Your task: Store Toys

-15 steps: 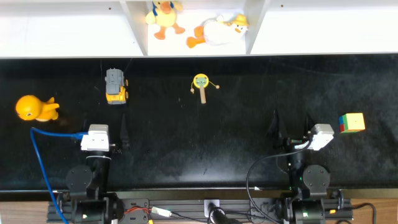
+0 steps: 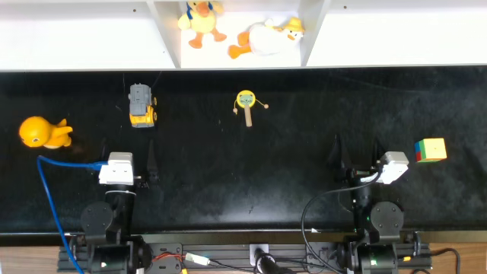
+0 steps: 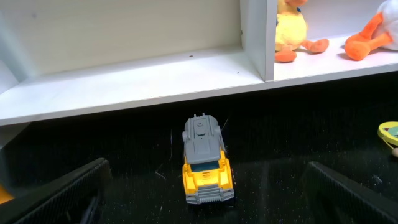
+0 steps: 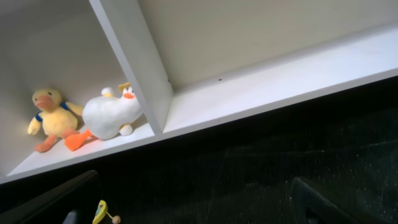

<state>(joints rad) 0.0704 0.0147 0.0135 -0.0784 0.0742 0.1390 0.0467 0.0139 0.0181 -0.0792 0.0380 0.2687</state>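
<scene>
Frame of reference: clock directions as seen in the top view, 12 o'clock toward the shelf.
Table (image 2: 243, 190): black surface; four loose toys lie on it.
Orange duck (image 2: 42, 132): far left of the table, at 9 o'clock; long axis runs 9 to 3, rounded end toward 9.
Left gripper (image 2: 128, 156): well above the table at 6 o'clock from the toy truck, well apart from it; fingers spread wide, nothing between them.
Toy truck (image 2: 141, 104): on the table near the shelf edge; long axis runs 12 to 6, grey end toward 12, yellow end toward 6, facing the left gripper.
Shelf (image 2: 84, 46): white, along the 12 o'clock side, split by upright dividers.
Middle compartment: holds two plush toys, touching or nearly so.
Yellow plush duck (image 2: 201, 19): left part of the middle compartment.
White plush duck (image 2: 266, 36): right part of the same compartment, lying on its side.
Rattle (image 2: 246, 103): table centre, near the shelf; yellow head toward 12, wooden handle toward 6.
Right gripper (image 2: 356, 156): well above the table at 9 o'clock from the cube; fingers spread wide, holding nothing.
Cube (image 2: 430, 150): multicoloured, at 3 o'clock on the table.
</scene>
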